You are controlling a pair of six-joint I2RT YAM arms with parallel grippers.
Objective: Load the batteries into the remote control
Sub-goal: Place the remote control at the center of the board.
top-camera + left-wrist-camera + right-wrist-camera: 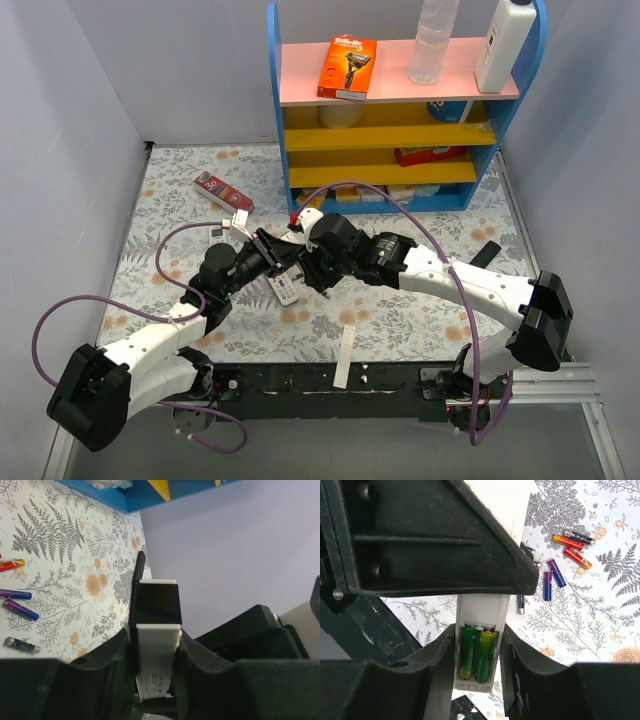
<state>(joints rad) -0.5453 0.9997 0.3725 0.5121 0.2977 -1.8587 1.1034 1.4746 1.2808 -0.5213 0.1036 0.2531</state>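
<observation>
In the left wrist view my left gripper (155,637) is shut on a white remote control (156,652). The right wrist view shows that remote (481,611) with its compartment uncovered and two green batteries (477,652) lying side by side in it. My right gripper (477,652) straddles that end, its jaws close to the remote's sides and a thin gap showing on the right. From above, both grippers (272,252) (308,268) meet mid-table over the remote (285,292). Several loose batteries (568,541) (21,609) lie on the floral cloth.
A blue shelf unit (400,190) stands at the back with a razor box (347,67) and bottles on top. A red pack (222,190) lies left of it. A white strip (346,357) lies near the front edge, and a black object (485,253) lies at the right.
</observation>
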